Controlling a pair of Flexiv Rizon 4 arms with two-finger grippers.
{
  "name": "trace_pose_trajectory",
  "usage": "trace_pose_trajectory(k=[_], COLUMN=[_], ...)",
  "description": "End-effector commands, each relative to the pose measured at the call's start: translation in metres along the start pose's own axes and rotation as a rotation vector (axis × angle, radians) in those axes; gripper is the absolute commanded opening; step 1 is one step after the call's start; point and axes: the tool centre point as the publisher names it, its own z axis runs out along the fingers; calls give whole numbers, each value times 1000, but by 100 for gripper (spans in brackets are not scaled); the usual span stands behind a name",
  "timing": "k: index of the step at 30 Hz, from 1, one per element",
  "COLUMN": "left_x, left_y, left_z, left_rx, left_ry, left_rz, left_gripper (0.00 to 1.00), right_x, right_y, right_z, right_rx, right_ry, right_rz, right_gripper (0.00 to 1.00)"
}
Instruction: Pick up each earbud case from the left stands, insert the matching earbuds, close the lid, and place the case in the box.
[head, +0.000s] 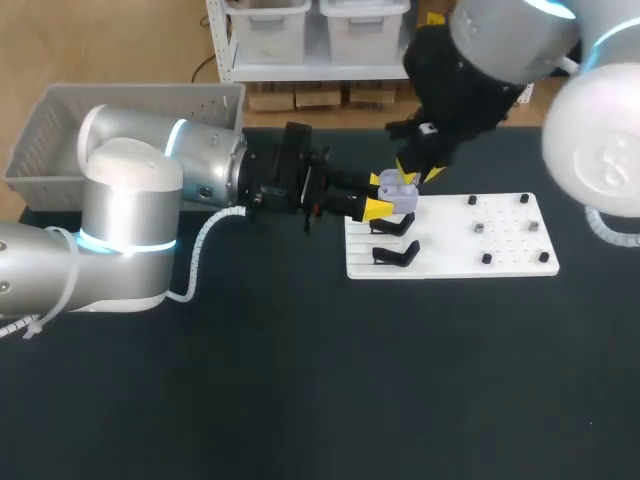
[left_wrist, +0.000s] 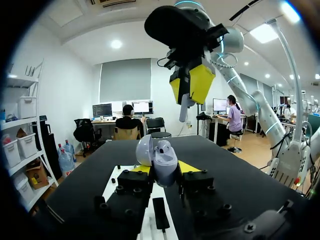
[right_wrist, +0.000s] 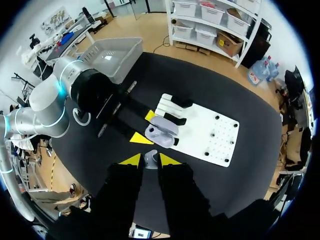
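A lavender earbud case (head: 402, 192) (left_wrist: 165, 156) stands with its lid open, and my left gripper (head: 381, 195) (left_wrist: 163, 169) is shut on it from both sides, just above the white board (head: 450, 255). Directly over the case hangs my right gripper (head: 415, 172) (left_wrist: 190, 85) (right_wrist: 150, 161), shut on a small pale earbud (left_wrist: 184, 109) (right_wrist: 150, 156). In the right wrist view the case (right_wrist: 162, 131) lies ahead of the fingers, a short gap away. Two black stands (head: 396, 228) (head: 397, 255) sit bare on the board's left part.
A grey basket (head: 60, 120) stands at the table's back left, behind my left arm. Several small pegs (head: 486, 258) dot the right half of the board. Dark tabletop stretches bare in front of the board.
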Motion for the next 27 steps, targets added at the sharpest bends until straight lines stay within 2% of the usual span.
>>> trace_pose_trajectory(k=[1,27], left_x=[1,1], left_y=[1,1], left_z=[0,0], left_rx=[1,1], left_ry=[0,0], left_rz=[0,0], left_gripper=[0,0], right_x=[-10,-17], right_y=[6,8], right_z=[6,27], right_rx=[4,-9], right_ry=[19,72], right_rz=[-13,-19], right_gripper=[0,0])
